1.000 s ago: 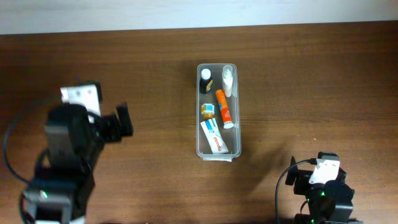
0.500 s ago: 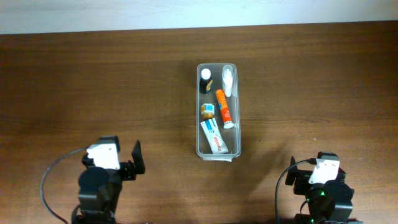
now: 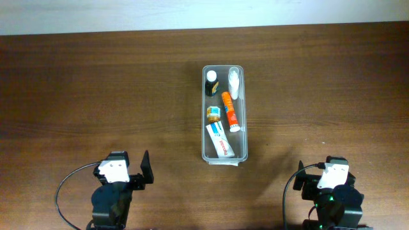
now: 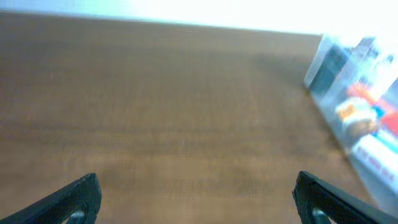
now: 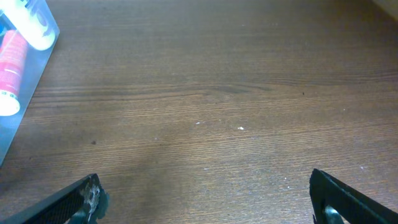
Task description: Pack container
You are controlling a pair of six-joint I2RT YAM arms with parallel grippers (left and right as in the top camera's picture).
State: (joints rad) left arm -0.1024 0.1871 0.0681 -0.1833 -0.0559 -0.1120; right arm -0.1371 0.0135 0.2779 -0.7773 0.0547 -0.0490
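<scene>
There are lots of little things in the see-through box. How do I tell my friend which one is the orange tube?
Find the long clear container in the middle of the brown wooden table. Along its right side, just below the white bottle, lies the orange tube. It is the only long, bright orange thing there, with a white cap at its lower end; the tube below it is white and blue.

I see a dark brown wooden table with fine grain running ahead of my left claw; past its far edge, well beyond the claw, a pale strip glares bright white.
</scene>
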